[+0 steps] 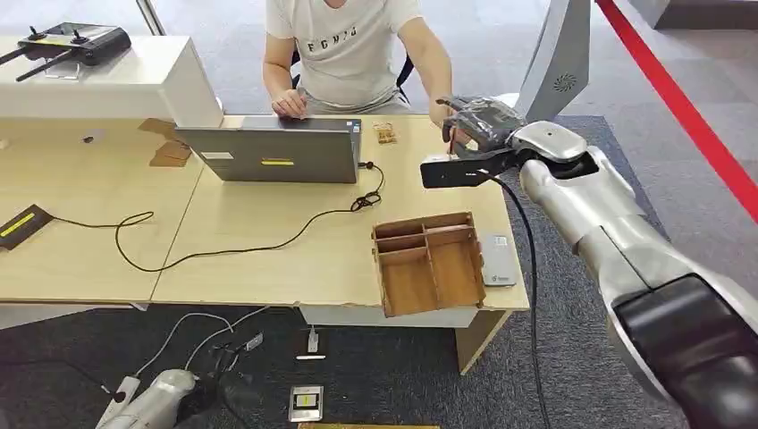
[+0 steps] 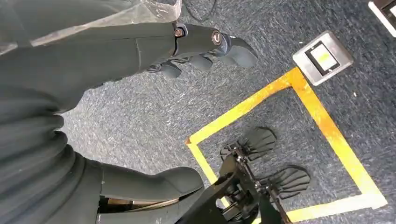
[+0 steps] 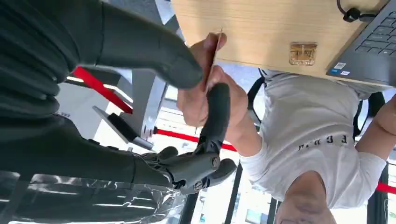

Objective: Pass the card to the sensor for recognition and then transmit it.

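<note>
While pinched in right robot hand (image 3: 205,88), card (image 3: 212,58) touches person's hand (image 3: 198,100).

A grey laptop (image 1: 273,150) stands open on the wooden table (image 1: 268,259), its back toward the camera, with a black cable (image 1: 223,250) trailing from its side across the tabletop. A wooden divided tray (image 1: 427,263) sits near the table's front edge (its compartments hold nothing visible). A remote controller (image 1: 71,40) rests on the white counter (image 1: 134,85). Yellow tape (image 2: 322,126) marks the carpet.
</note>
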`<control>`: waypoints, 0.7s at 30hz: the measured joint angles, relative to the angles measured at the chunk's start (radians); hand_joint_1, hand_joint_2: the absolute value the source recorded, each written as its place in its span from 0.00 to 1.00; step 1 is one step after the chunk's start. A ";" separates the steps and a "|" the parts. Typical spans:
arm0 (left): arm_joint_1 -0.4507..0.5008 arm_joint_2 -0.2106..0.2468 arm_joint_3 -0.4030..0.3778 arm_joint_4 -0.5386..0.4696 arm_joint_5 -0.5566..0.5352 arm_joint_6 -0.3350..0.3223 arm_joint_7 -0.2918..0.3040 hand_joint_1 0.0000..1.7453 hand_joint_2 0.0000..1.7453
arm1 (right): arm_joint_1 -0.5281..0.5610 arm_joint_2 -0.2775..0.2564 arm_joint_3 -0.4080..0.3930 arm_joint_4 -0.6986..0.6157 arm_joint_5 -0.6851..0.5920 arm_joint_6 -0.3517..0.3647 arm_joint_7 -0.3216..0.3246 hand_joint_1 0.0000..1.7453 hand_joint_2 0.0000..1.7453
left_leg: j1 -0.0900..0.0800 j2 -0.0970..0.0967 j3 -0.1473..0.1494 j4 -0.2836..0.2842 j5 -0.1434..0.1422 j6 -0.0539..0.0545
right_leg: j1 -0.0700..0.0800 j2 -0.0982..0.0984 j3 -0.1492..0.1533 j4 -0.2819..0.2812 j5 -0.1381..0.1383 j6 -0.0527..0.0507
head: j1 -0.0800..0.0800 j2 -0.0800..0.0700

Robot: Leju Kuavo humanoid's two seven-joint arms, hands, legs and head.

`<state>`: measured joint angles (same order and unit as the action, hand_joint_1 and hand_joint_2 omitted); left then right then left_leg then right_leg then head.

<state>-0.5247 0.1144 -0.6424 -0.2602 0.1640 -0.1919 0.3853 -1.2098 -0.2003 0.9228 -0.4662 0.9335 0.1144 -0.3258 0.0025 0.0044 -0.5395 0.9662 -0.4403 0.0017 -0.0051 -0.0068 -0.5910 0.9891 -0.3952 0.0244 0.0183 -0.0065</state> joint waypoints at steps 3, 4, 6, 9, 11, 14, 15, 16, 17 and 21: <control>0.000 -0.001 0.000 0.000 0.000 -0.006 0.006 0.00 1.00 | 0.000 -0.002 0.000 0.000 0.003 0.020 0.000 0.00 0.00 | 0.000 0.000 0.000 0.000 0.000 0.000 | 0.000 0.000 0.000 0.000 0.000 0.000 | 0.000 0.000; 0.000 -0.001 0.000 0.000 0.000 -0.008 0.006 0.00 1.00 | 0.000 -0.003 0.000 0.000 0.003 0.018 0.001 0.00 0.00 | 0.000 0.000 0.000 0.000 0.000 0.000 | 0.000 0.000 0.000 0.000 0.000 0.000 | 0.000 0.000; 0.000 -0.001 0.000 0.000 0.001 -0.011 0.006 0.00 1.00 | 0.000 -0.010 0.000 0.000 0.009 0.012 0.005 0.00 0.00 | 0.000 0.000 0.000 0.000 0.000 0.000 | 0.000 0.000 0.000 0.000 0.000 0.000 | 0.000 0.000; 0.000 -0.001 0.000 0.000 0.004 -0.014 0.007 0.00 1.00 | 0.000 -0.029 0.000 0.005 0.023 0.001 0.025 0.00 0.00 | 0.000 -0.001 0.000 0.000 0.000 0.000 | 0.000 0.000 0.000 0.000 0.000 0.000 | 0.000 0.000; 0.000 -0.001 0.000 0.000 0.010 -0.014 0.010 0.00 1.00 | 0.000 -0.050 0.000 0.014 0.030 -0.006 0.048 0.00 0.00 | 0.000 -0.001 0.000 0.001 0.000 0.000 | 0.000 0.000 0.000 0.000 0.000 0.000 | 0.000 0.000; 0.001 0.000 0.000 0.001 0.017 -0.013 0.015 0.00 1.00 | 0.000 -0.092 0.000 0.042 0.030 -0.013 0.082 0.00 0.00 | 0.000 -0.001 0.000 0.001 0.000 0.000 | 0.000 0.000 0.000 0.000 0.000 0.000 | 0.000 0.000; 0.001 0.001 0.000 0.002 0.017 -0.013 0.017 0.00 1.00 | 0.000 -0.106 0.000 0.051 0.033 -0.015 0.092 0.00 0.00 | 0.000 -0.001 -0.001 0.001 0.000 0.000 | -0.001 0.000 0.000 0.000 0.000 0.000 | 0.000 0.000; 0.002 0.001 0.000 0.002 0.017 -0.013 0.018 0.00 1.00 | 0.000 -0.123 0.000 0.062 0.039 -0.018 0.102 0.00 0.00 | 0.000 -0.001 -0.001 0.001 0.000 0.001 | -0.001 0.000 0.000 -0.001 0.000 0.000 | 0.000 0.000; 0.002 0.003 0.000 0.003 0.017 -0.013 0.019 0.00 1.00 | 0.000 -0.137 0.000 0.071 0.045 -0.020 0.113 0.00 0.00 | -0.001 -0.001 -0.001 0.001 0.000 0.001 | -0.001 0.000 0.000 -0.001 0.000 0.001 | 0.001 0.000; 0.004 0.006 0.000 0.005 0.023 -0.006 0.020 0.00 1.00 | 0.000 -0.202 -0.001 0.110 0.052 -0.016 0.182 0.00 0.00 | -0.001 -0.002 -0.001 0.002 -0.001 0.001 | -0.001 -0.001 0.000 -0.001 0.000 0.001 | 0.000 0.000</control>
<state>-0.5210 0.1206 -0.6424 -0.2548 0.1865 -0.1984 0.4055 -1.2102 -0.4021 0.9220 -0.3566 0.9853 0.0984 -0.1438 0.0014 0.0027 -0.5403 0.9678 -0.4409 0.0027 -0.0064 -0.0075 -0.5913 0.9881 -0.3949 0.0251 0.0183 -0.0065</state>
